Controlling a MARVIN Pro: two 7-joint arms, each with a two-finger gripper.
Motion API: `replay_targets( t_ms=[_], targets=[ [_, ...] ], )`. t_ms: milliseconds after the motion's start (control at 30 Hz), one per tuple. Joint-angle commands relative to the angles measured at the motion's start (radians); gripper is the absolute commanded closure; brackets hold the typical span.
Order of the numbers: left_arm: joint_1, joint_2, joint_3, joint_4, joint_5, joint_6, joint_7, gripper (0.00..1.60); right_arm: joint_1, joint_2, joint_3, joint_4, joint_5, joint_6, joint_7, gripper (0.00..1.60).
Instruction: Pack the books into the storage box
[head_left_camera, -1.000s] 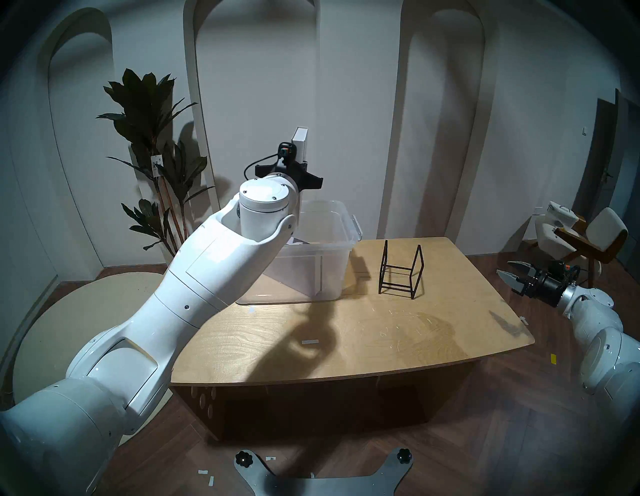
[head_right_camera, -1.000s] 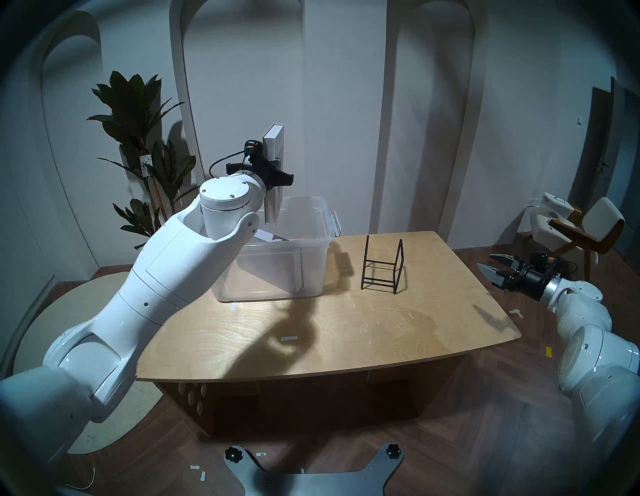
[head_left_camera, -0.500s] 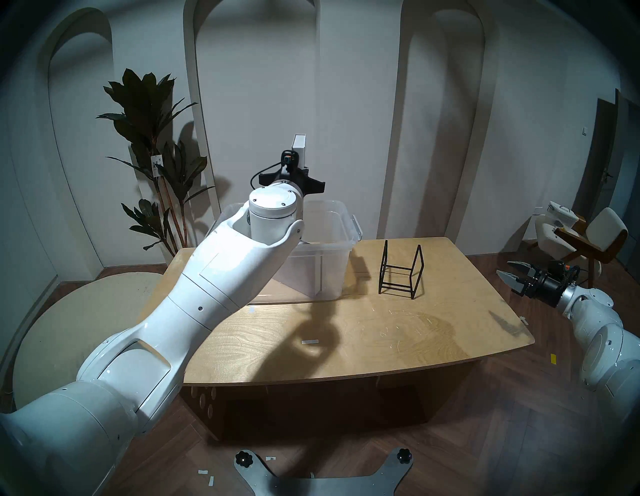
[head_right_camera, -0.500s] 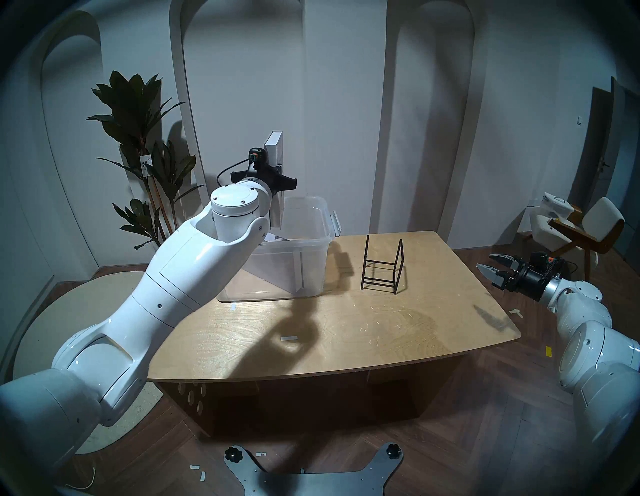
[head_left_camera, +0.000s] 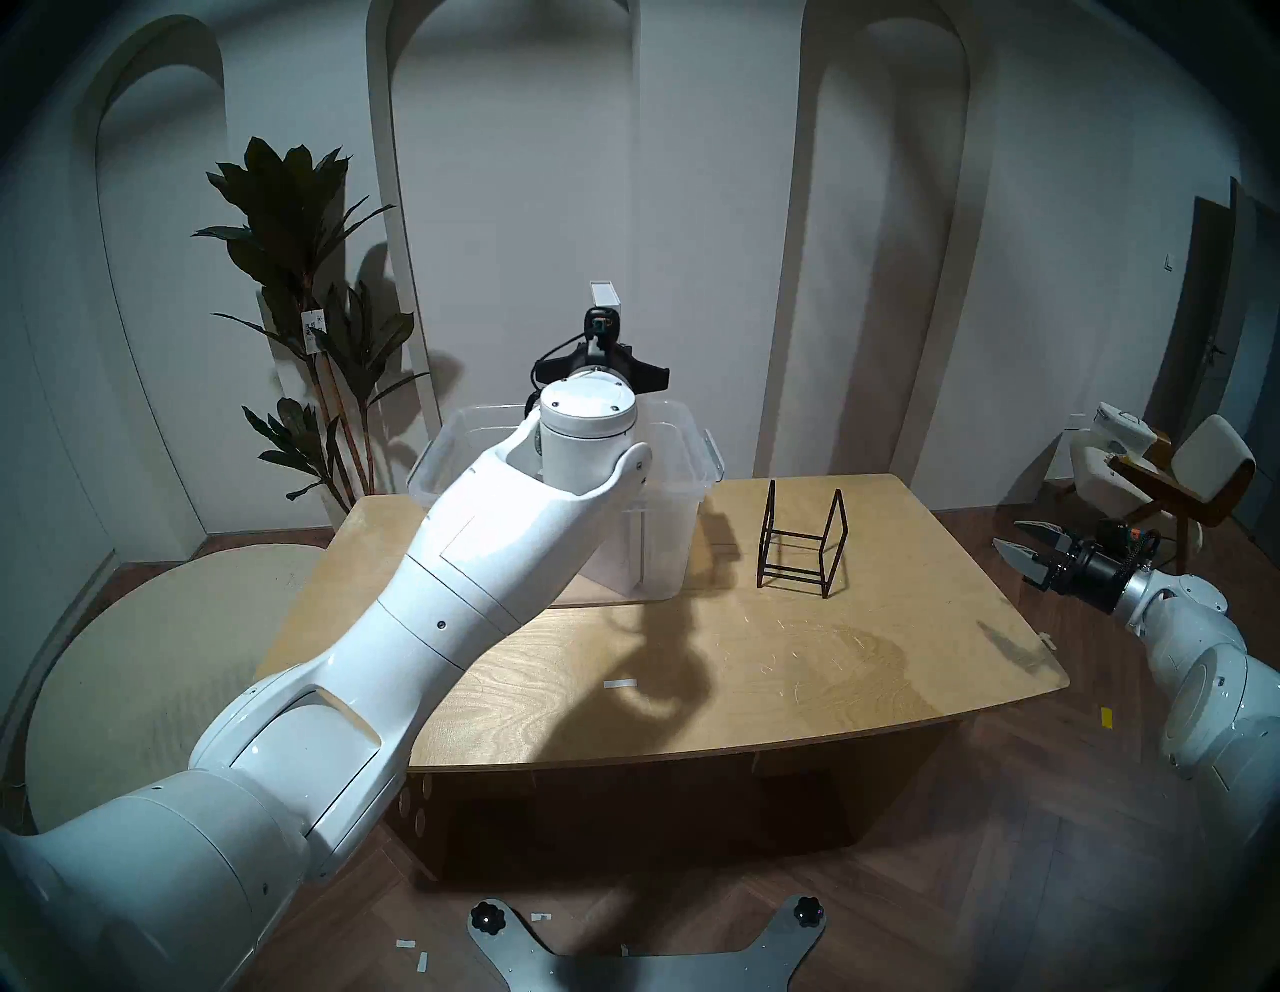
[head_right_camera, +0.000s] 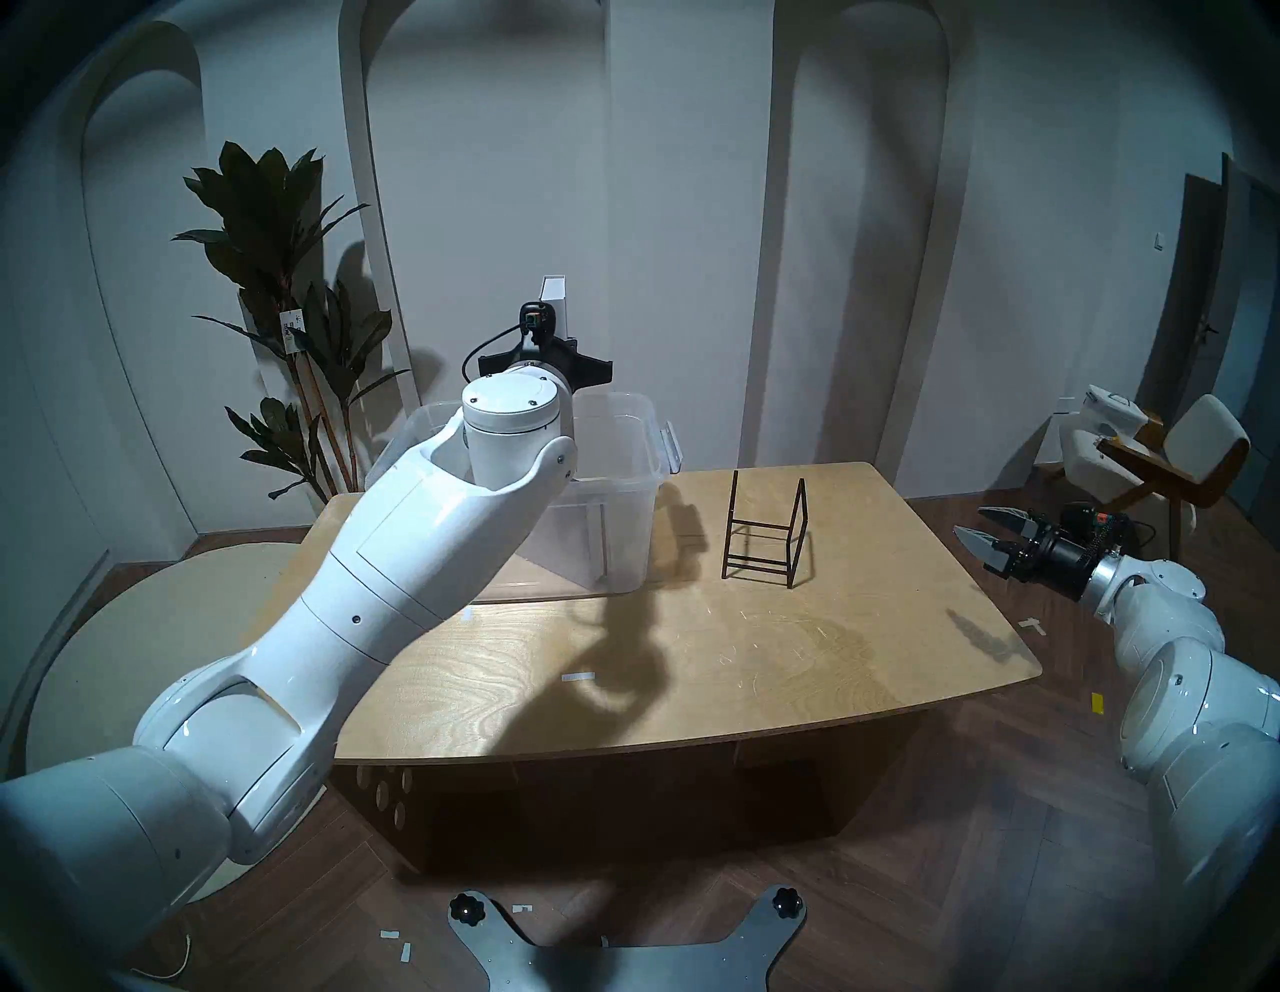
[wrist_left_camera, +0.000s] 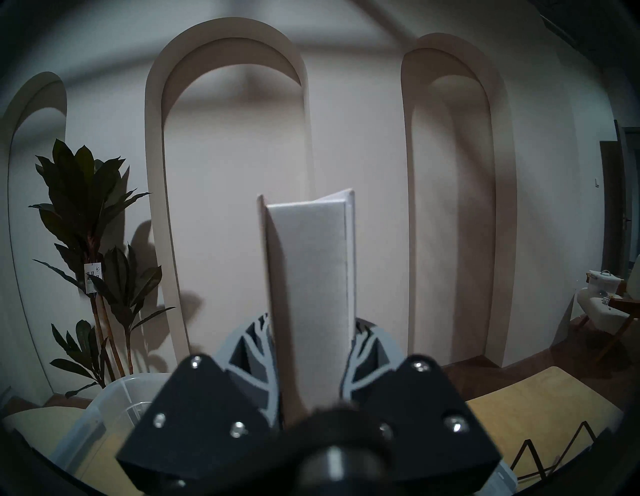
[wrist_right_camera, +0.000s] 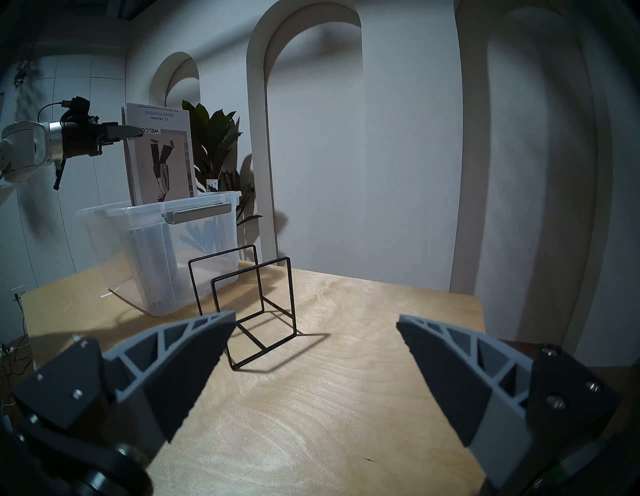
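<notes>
Left tool (wrist_left_camera: 311, 350) clamped tight on a white book (wrist_right_camera: 159, 156) — held upright over the clear storage box (wrist_right_camera: 194, 249), bottom edge dipping just below the rim, cover picture upside down. Second book (head_left_camera: 609, 561) leaning inside the box already. Box at the back of the counter (head_left_camera: 762, 679), black wire rack (head_left_camera: 803, 547) just beside it. Right tool (wrist_right_camera: 311, 377) spread wide and empty — off past the counter's right edge.

Arched white wall (head_left_camera: 692, 208), herringbone floor (head_left_camera: 970, 900) (dim), potted plant (head_left_camera: 298, 277)
</notes>
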Motion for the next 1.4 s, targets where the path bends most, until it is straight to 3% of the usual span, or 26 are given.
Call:
replay_targets(
  t_ms=[0, 367, 500, 667, 1100, 1133, 1167, 1200, 1233, 1367],
  targets=[
    [-0.014, -0.034, -0.013, -0.031, -0.015, 0.028, 0.028, 1.6, 0.026, 0.011, -0.001, 0.004, 0.0, -0.004, 0.0, 0.0],
    [-0.031, -0.045, -0.005, 0.009, -0.021, -0.001, 0.014, 1.6, 0.033, 0.013, -0.001, 0.014, -0.005, -0.009, 0.001, 0.0],
    [-0.03, -0.04, 0.007, 0.009, -0.024, -0.033, -0.028, 1.6, 0.036, 0.013, 0.0, 0.017, -0.007, -0.011, 0.002, 0.0],
    [-0.036, -0.064, 0.008, 0.033, -0.007, -0.059, -0.01, 1.6, 0.038, 0.014, 0.0, 0.021, -0.009, -0.013, 0.002, 0.0],
    [-0.031, -0.067, 0.013, 0.039, 0.0, -0.05, 0.004, 1.6, 0.045, 0.016, 0.0, 0.031, -0.014, -0.017, 0.003, 0.0],
    [-0.03, -0.057, 0.026, 0.025, 0.008, -0.045, -0.005, 1.46, 0.045, 0.016, 0.001, 0.032, -0.014, -0.018, 0.003, 0.0],
    [-0.029, -0.046, 0.036, 0.014, 0.019, -0.064, -0.02, 0.97, 0.045, 0.016, 0.001, 0.031, -0.014, -0.018, 0.003, 0.0],
    [-0.029, -0.046, 0.036, 0.014, 0.019, -0.064, -0.02, 0.97, 0.045, 0.016, 0.001, 0.031, -0.014, -0.018, 0.003, 0.0],
    [-0.031, -0.039, 0.045, -0.006, 0.029, -0.056, -0.014, 0.0, 0.045, 0.016, 0.001, 0.031, -0.015, -0.018, 0.003, 0.0],
    [-0.037, -0.025, 0.056, -0.034, 0.046, -0.051, -0.009, 0.0, 0.045, 0.016, 0.002, 0.032, -0.015, -0.019, 0.003, 0.0]
  ],
)
